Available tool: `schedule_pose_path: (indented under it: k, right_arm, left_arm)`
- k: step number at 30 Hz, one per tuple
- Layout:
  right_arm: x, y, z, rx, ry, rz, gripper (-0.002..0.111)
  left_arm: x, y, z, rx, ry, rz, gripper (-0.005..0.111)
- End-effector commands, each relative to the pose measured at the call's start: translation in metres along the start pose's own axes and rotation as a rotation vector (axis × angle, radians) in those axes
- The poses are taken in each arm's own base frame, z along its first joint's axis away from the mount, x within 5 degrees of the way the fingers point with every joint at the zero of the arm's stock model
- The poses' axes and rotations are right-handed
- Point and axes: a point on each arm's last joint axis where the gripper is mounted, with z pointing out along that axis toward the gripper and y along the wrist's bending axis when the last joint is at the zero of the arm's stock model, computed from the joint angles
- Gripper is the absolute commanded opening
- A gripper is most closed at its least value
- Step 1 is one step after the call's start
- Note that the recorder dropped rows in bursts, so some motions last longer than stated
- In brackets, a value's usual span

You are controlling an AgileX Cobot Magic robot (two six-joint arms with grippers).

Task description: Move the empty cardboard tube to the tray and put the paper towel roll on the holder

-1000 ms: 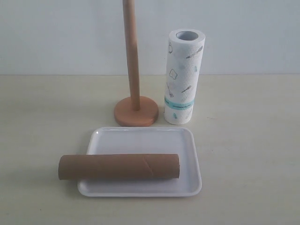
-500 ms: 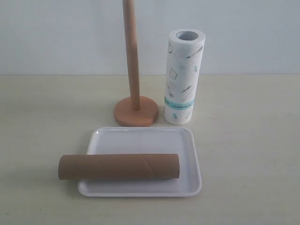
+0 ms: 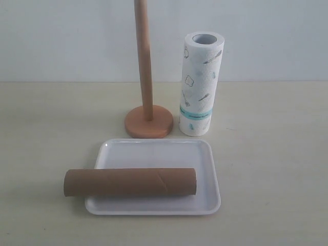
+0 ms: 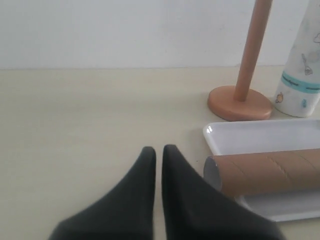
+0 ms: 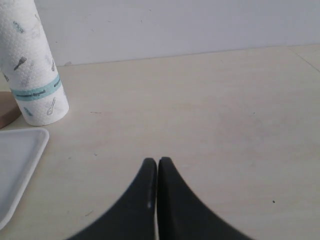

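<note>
you have bare table (image 3: 41,133) left and right of the tray (image 3: 154,151); the holder (image 3: 148,122) and paper towel roll (image 3: 201,87) block its far side.

Matt brown cardboard tube (image 3: 130,182); glossy white plastic tray (image 3: 154,152); smooth wooden holder (image 3: 147,108); soft printed paper roll (image 3: 200,84).

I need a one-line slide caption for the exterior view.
Cardboard tube lying across the white tray, paper towel roll standing beside the bare wooden holder.

tube (image 3: 130,182) on tray (image 3: 154,152), roll (image 3: 200,84) R of holder (image 3: 148,123)
</note>
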Motion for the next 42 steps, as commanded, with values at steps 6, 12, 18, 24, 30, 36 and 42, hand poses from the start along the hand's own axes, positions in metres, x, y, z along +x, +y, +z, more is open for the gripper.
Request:
schedule_pose_path:
  k: [6, 12, 18, 24, 30, 36, 42]
  right_arm:
    - [-0.001, 0.0, 0.0, 0.007, -0.015, -0.001, 0.0]
    - [-0.001, 0.0, 0.0, 0.007, -0.015, -0.001, 0.0]
    - [-0.001, 0.0, 0.0, 0.007, -0.015, -0.001, 0.0]
    - [-0.001, 0.0, 0.0, 0.007, -0.015, -0.001, 0.0]
    - [-0.001, -0.001, 0.0, 0.011, -0.015, -0.038, 0.0]
    - [-0.003, -0.001, 0.0, 0.012, -0.031, -0.038, 0.0]
    - [-0.037, -0.001, -0.008, 0.02, -0.419, -0.029, 0.0]
  left_arm:
    - [0.001, 0.001, 0.0, -0.012, 0.0, -0.009, 0.004]
    - [0.001, 0.001, 0.0, -0.012, 0.0, -0.009, 0.004]
    - [0.001, 0.001, 0.0, -0.012, 0.0, -0.004, 0.004]
    - [0.001, 0.001, 0.0, -0.012, 0.0, -0.004, 0.004]
    - [0.001, 0.001, 0.0, -0.012, 0.0, -0.004, 0.004]
    - [0.001, 0.001, 0.0, -0.012, 0.0, -0.004, 0.004]
    - [0.001, 0.001, 0.0, -0.012, 0.0, -0.004, 0.004]
